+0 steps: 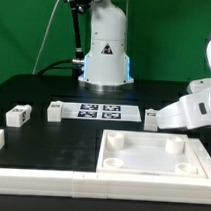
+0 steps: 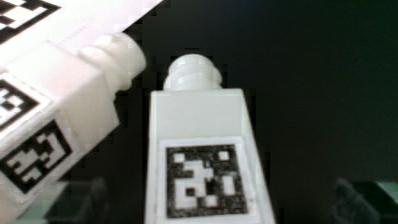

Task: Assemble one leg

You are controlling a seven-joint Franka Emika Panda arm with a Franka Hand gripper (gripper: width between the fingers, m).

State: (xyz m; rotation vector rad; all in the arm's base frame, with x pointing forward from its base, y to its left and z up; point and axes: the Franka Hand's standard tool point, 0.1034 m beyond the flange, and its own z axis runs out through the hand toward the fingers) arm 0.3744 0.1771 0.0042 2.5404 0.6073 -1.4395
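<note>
White plastic, its tag facing the wrist camera, the leg (image 2: 199,130) sits directly ahead of the lens, with a second leg (image 2: 63,110) slanting just beside it. The jaws are open and do not pinch it yet; their tips are only dim blurs. On the worktop (image 1: 54,86) the arm (image 1: 199,103) hangs at 3 o'clock, beyond the tray (image 1: 155,174).

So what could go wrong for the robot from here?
The small white plastic peg with a square tag sits at the claw, and a second tagged white peg lies tilted close beside it. The claw might bump that neighbour, or the peg could twist if gripped off-centre.
</note>
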